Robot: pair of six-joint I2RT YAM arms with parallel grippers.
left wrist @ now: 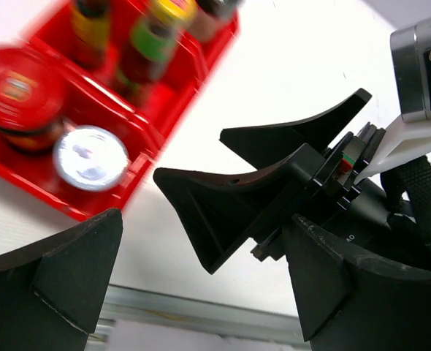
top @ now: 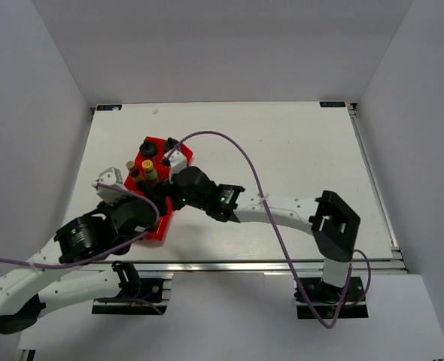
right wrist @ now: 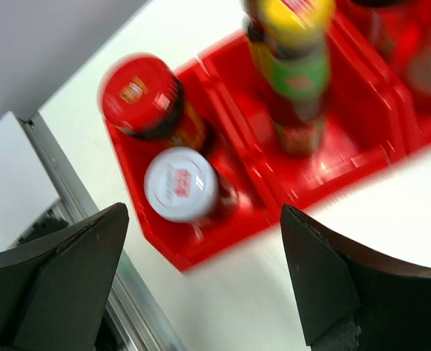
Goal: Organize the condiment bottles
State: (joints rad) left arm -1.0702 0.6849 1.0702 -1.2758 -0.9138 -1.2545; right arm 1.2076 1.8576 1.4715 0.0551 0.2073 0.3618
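The right gripper (right wrist: 204,210) is spread wide and empty. The left gripper (left wrist: 201,219), likewise wide apart and empty, hangs off the tray's side. Just ahead of the right fingers, the white-capped jar (right wrist: 180,184) stands upright, cap toward them, in the red tray's (right wrist: 193,248) end compartment beside the red-capped jar (right wrist: 139,95). The yellow-capped bottle (right wrist: 296,73) stands one compartment farther. The right arm looks nearer.
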